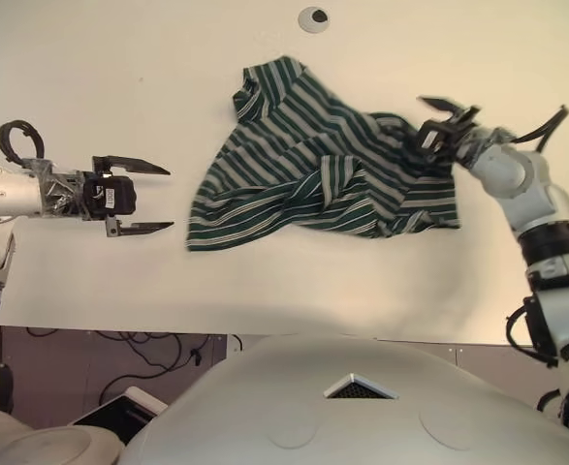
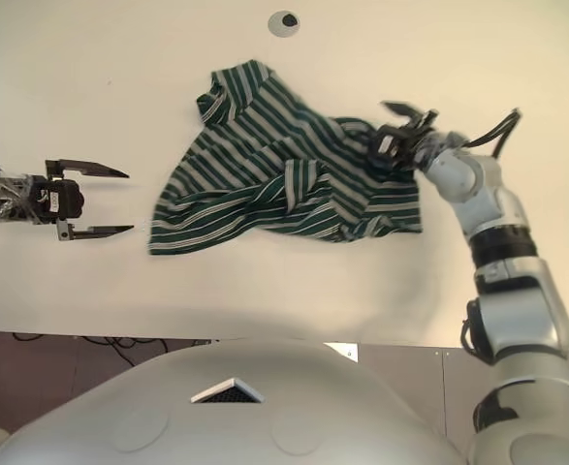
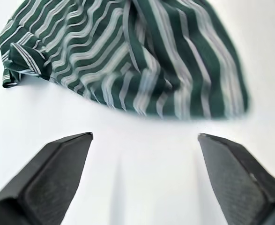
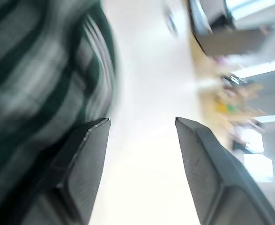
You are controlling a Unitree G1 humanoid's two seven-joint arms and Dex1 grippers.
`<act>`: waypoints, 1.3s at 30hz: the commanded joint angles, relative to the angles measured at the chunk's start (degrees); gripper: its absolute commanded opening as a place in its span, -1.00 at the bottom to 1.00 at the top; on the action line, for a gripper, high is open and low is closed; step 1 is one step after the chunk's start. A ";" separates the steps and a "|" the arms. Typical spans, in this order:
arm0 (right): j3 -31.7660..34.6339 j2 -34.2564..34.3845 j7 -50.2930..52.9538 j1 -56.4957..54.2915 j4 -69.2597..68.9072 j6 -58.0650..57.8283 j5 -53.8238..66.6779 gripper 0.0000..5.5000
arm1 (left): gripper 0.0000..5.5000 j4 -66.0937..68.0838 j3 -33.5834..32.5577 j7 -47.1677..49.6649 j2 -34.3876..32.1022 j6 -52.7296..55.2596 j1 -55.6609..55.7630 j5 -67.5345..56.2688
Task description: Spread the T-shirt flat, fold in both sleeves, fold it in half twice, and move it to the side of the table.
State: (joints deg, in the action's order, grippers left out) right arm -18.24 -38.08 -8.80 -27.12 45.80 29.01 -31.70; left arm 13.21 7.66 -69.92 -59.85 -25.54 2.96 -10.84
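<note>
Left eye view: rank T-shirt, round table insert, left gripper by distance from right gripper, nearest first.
1. The T-shirt, directly at the right gripper, on its left.
2. The round table insert, farther back, near the middle.
3. The left gripper, on the opposite side, beyond the T-shirt.

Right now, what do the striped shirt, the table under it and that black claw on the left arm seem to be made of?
T-shirt: soft, thin knit fabric, likely cotton; it crumples in loose folds.
Table: smooth, matte off-white surface, perhaps laminate; no grain visible.
Left gripper: matte black and rigid, probably plastic, though coated metal is possible.
</note>
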 commanded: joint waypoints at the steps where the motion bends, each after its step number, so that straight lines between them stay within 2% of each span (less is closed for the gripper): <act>1: 0.99 1.82 6.12 -3.02 4.50 5.10 0.80 -0.08 | 0.50 -2.30 -0.21 1.88 4.71 -0.90 -1.21 -0.76; 7: 7.54 2.11 8.31 0.13 -0.41 15.22 10.27 -0.08 | 0.50 -9.02 1.39 17.07 17.00 1.56 -6.72 6.36; 10: 8.06 1.85 8.14 2.43 -2.81 16.21 10.43 -0.08 | 0.50 -13.85 4.02 20.84 20.57 2.31 -11.15 9.94; 20: 8.11 2.71 6.19 5.23 -5.51 15.56 11.40 -0.08 | 0.50 -14.73 6.30 21.31 17.80 3.59 -15.57 16.47; 31: 8.11 2.80 3.89 7.02 -8.14 15.66 11.73 -0.06 | -0.16 -10.76 7.68 20.62 11.70 13.78 -16.85 21.21; 39: 8.63 2.57 2.91 7.67 -10.27 15.56 12.25 -0.06 | -0.73 -4.35 9.83 18.53 10.25 14.99 -15.65 19.98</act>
State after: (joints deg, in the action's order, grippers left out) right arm -10.12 -36.34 -4.88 -19.97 36.41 44.79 -20.22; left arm 1.03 13.55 -47.92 -47.41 -17.69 -8.95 3.35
